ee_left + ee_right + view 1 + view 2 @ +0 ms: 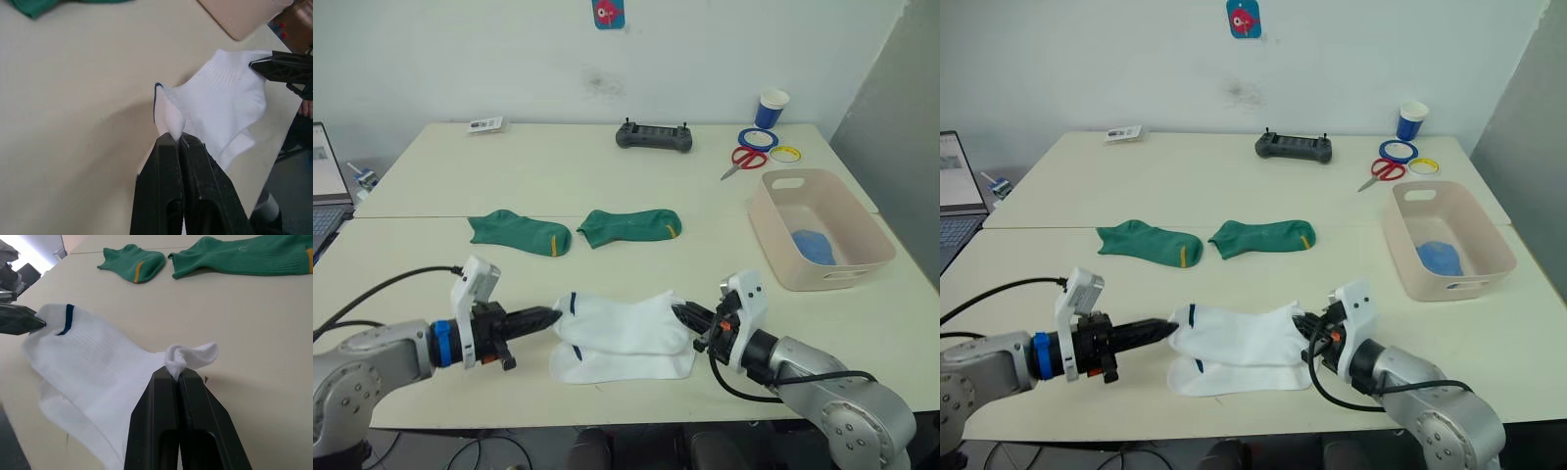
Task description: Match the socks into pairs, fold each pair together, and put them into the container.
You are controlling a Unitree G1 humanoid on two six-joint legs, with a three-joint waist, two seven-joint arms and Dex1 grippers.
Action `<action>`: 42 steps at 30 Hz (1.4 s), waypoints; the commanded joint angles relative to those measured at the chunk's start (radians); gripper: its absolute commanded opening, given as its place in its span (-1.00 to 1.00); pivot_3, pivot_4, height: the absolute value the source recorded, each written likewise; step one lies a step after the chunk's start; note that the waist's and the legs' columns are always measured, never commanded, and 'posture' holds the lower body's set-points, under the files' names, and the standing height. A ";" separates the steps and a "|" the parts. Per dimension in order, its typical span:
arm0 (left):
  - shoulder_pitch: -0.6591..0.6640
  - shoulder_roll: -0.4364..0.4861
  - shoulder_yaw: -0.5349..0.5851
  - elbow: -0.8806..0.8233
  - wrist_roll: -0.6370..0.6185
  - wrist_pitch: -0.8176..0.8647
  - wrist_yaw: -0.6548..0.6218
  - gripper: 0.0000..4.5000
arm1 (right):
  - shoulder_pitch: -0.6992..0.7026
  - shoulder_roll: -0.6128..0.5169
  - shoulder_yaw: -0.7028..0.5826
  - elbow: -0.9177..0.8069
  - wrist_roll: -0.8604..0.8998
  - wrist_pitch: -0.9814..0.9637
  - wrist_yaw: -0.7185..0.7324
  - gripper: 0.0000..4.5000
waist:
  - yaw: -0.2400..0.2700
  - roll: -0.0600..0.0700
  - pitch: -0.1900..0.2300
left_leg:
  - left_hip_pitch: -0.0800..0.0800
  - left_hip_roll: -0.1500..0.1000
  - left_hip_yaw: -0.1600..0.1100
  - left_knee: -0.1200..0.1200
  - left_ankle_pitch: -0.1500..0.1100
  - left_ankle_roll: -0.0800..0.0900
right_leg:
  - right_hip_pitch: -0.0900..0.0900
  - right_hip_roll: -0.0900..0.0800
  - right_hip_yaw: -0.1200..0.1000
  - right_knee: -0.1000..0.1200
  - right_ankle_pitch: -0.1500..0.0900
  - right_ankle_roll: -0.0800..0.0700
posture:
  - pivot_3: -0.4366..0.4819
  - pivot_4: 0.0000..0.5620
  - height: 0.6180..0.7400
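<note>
Both hands are clamped on the upper white ankle sock [625,318], a soft ribbed knit with a dark blue toe mark: the left hand [551,315] pinches the toe end, the right hand [685,315] pinches the cuff end, where the fabric bunches into a small curl against the black fingers. The sock stretches between the two hands, partly over a second white ankle sock [622,364] that lies flat on the smooth cream table [431,284] just nearer the robot. The pinch at each end takes only a little cloth, so I judge the main risk to be a slip: if the hands pull apart or lift unevenly, the stretchy knit may slide out of one grip and the sock would drop askew, spoiling the alignment for the fold. Dragging the top sock could also rumple or shift the lower one, since knit clings to knit. Beyond the hands, two dark green ankle socks [520,231] [629,227] with yellow marks lie flat and apart from each other. The pale pink-beige plastic tub [822,269], rounded and smooth-walled with handle slots, stands beyond and to the outer side of the right hand, with a light blue bundle [813,245] of what looks like folded socks inside.
</note>
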 commanded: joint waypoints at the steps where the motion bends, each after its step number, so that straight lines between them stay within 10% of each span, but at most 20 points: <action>1: 0.075 -0.023 0.006 -0.046 0.015 -0.051 0.031 -1.00 | 0.012 -0.023 0.014 -0.039 0.003 -0.001 -0.027 -0.98 | 0.000 0.000 0.000 | 0.000 0.000 0.001 0.000 0.000 0.000 | 0.000 0.000 0.000 0.000 0.000 0.000 | -0.05 -0.47 1.00; 28: 0.191 -0.025 -0.225 0.018 0.211 -0.331 -0.010 -1.00 | 0.081 -0.122 0.129 -0.004 -0.091 -0.093 -0.075 -0.98 | 0.002 0.000 0.000 | 0.000 0.002 0.004 -0.002 0.000 0.000 | -0.001 0.000 0.002 -0.002 -0.003 -0.005 | -0.05 -0.47 1.00; 33: 0.248 0.000 -0.168 0.014 0.229 -0.436 -0.089 -0.70 | 0.094 -0.142 0.126 -0.041 -0.095 -0.146 -0.061 -0.36 | 0.002 -0.001 0.000 | 0.000 0.008 0.006 -0.002 0.000 0.000 | -0.002 0.001 0.002 -0.002 -0.004 -0.006 | -0.05 -0.47 1.00; 42: 0.228 0.066 -0.058 0.096 0.212 -0.443 -0.153 0.56 | 0.151 -0.169 0.107 -0.033 -0.139 -0.274 -0.065 1.00 | 0.002 0.000 0.000 | 0.000 0.011 0.009 -0.004 0.000 0.000 | -0.002 0.002 -0.001 -0.002 -0.006 -0.010 | -0.05 -0.47 1.00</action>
